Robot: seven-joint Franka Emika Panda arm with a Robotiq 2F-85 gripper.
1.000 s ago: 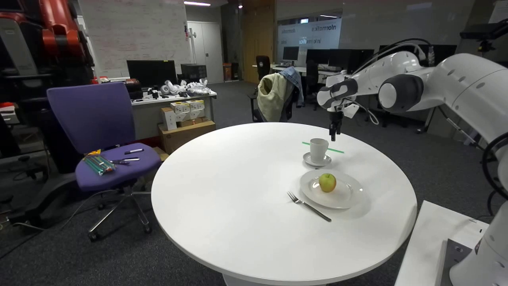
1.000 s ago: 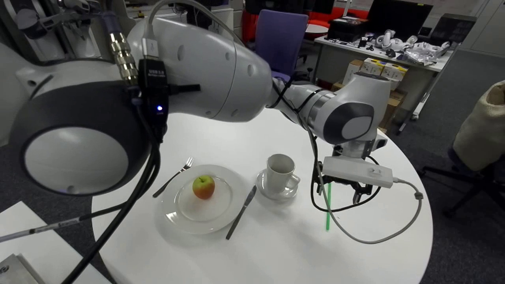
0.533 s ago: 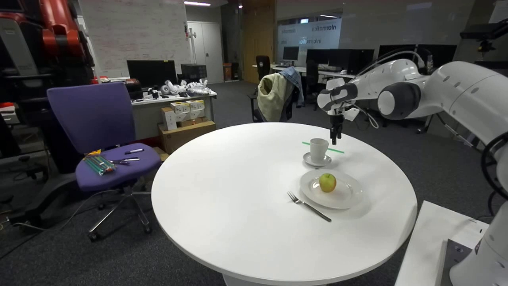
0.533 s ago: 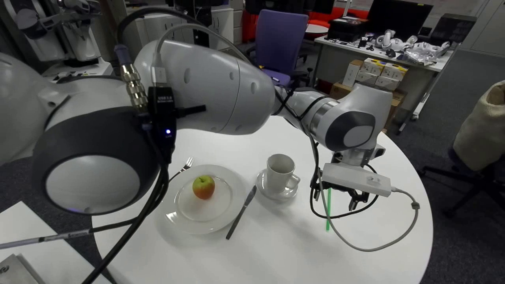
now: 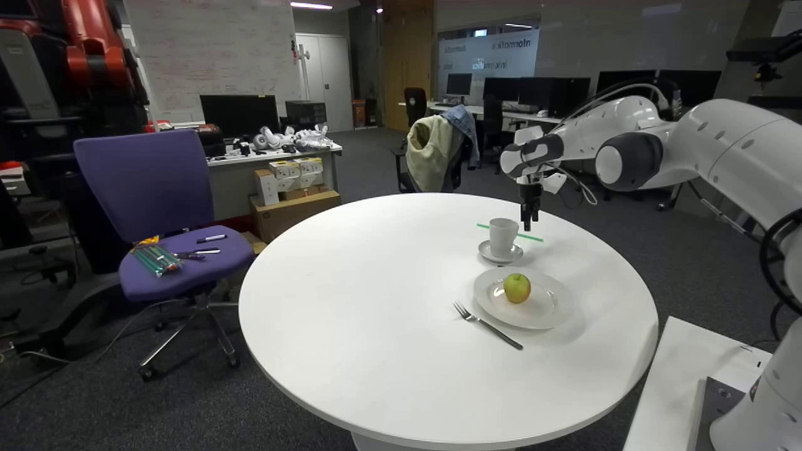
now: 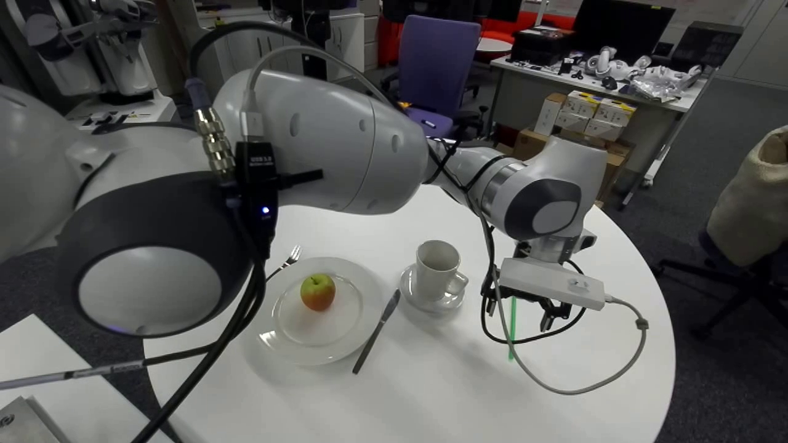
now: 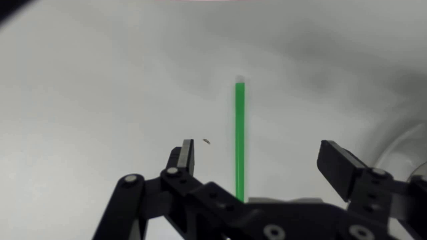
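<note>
Fingers [image 7: 186, 156] spread wide over one green straw [image 7: 240, 140]

Gripper [image 7: 258, 145] empty, its 2 fingers held well apart. Straw count: 1. It lies flat on 1 round white table [image 5: 376, 300] and, in the wrist view, runs between the fingers, clear of both and nearer one of them. 1 dark speck [image 7: 206, 141] lies on the table between the straw and that nearer finger, too small to identify.

Outward from there: 1 white cup [image 6: 436, 271], upright on 1 saucer [image 6: 444, 305], near the straw. Next, 1 white plate [image 6: 332, 332] with 1 green-and-red apple [image 6: 318, 292] resting on it. 1 knife [image 6: 377, 332], lying between plate and saucer. 1 fork [image 5: 489, 326], on the opposite side of the plate from the knife.

Readable print: a black plug [image 6: 255, 169] on the robot arm [image 6: 332, 141] is marked "USB 3.0"; a smaller line below it cannot be made out. Across the room, a glass panel [image 5: 492, 56] carries "informatics" more than once, partly cut off. 1 whiteboard [image 5: 219, 44] shows faint handwriting, illegible from here. 1 purple chair [image 5: 147, 181] stands near the table. Yellow-and-white boxes [image 6: 578, 104] beyond bear print too small to read.
</note>
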